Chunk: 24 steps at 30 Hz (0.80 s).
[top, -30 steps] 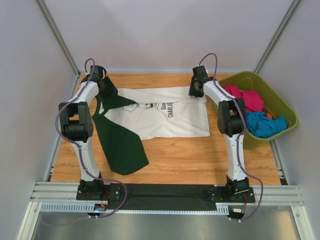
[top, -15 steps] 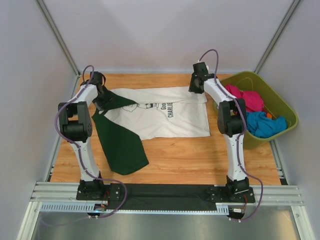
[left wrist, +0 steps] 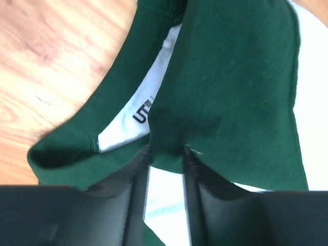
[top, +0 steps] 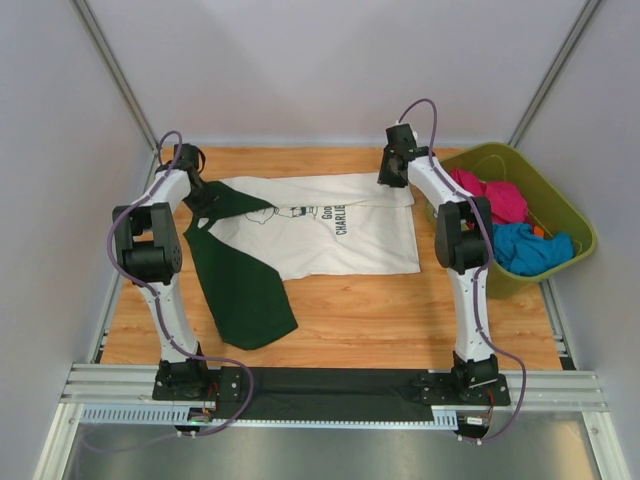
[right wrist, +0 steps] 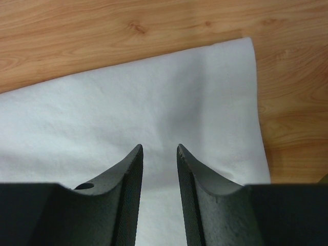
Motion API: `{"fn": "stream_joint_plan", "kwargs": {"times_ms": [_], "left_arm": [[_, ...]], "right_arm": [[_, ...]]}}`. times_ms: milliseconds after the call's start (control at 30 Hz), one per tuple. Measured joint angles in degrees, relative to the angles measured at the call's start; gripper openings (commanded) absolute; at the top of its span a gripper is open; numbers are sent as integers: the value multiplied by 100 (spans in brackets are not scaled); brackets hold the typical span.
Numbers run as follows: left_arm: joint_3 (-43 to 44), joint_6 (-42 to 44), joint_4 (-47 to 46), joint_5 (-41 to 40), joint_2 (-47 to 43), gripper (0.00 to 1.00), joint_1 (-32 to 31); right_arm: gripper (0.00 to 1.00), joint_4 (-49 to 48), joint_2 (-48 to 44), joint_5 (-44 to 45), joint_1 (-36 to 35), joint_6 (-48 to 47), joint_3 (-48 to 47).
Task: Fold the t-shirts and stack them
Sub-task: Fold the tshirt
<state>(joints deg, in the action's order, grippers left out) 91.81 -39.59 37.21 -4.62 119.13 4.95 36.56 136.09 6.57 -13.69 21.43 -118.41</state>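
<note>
left arm: reaches to the far-left part of the table [top: 400, 310], wrist low over the cloth
left gripper [left wrist: 166, 160]: closing on a fold of the white t-shirt's green part, by the collar; the fabric runs up between the two fingers
green sleeves of the white t-shirt: one laid out, one folded over, on the left side of the table. Far end is at the gripper, the near sleeve trails toward the near side and slightly right. The far sleeve lies folded over the shirt's white body
collar detail: wrist view shows a white patch with dark print [left wrist: 144, 109] inside the neck opening
white t-shirt: flat at far centre, dark print face up, joined to its green sleeves and collar on the left, bare wood all round otherwise
right gripper [right wrist: 159, 154]: over the far-right corner of the white t-shirt, fingers a narrow gap apart, nothing between them; contact with the cloth can't be told
bin [top: 520, 282]: olive, just right of the table beside the right arm, holds a pink garment [top: 495, 195] and a blue garment [top: 525, 248], both bunched
</note>
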Motion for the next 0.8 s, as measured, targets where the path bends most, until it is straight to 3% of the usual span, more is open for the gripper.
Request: {"fn": "stream_joint_plan", "kwargs": {"times_ms": [33,67,100,800], "left_arm": [[-4,0,-50,0,0,27,0],[-7,-4,-94,-2,0,8,2],[-7,-31,-136,-4,0,0,2],[-529,-11,-417,-494,-680,0,55]], "right_arm": [[35,2,0,2,0,0,0],[35,9,0,7,0,0,0],[35,9,0,15,0,0,0],[34,251,57,247,0,24,-127]]}}
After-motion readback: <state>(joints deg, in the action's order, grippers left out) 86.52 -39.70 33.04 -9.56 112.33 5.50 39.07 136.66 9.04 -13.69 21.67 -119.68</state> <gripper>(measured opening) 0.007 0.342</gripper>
